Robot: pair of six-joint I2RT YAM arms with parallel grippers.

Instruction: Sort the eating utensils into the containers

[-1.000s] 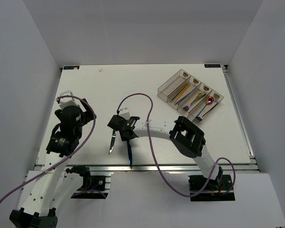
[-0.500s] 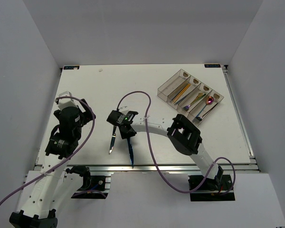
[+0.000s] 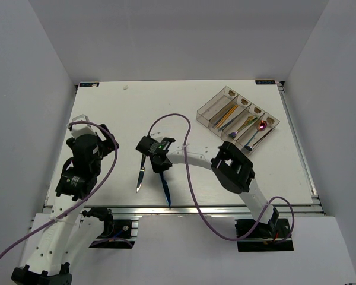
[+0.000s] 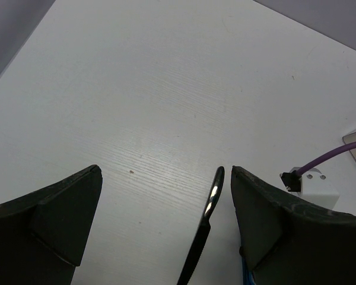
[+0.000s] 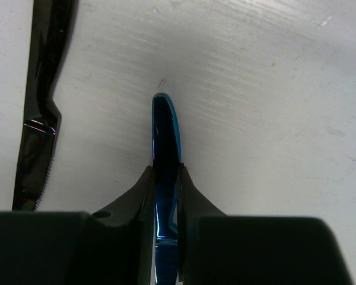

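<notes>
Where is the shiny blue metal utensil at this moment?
Top view: the shiny blue metal utensil is near the table's front edge, pinched by the right hand, just right of the black metal knife.

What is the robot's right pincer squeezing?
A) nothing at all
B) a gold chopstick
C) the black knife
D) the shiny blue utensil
D: in the right wrist view, the right pincer is shut on the slim shiny blue metal utensil, while the black metal knife lies loose on the white table beside it.
</notes>
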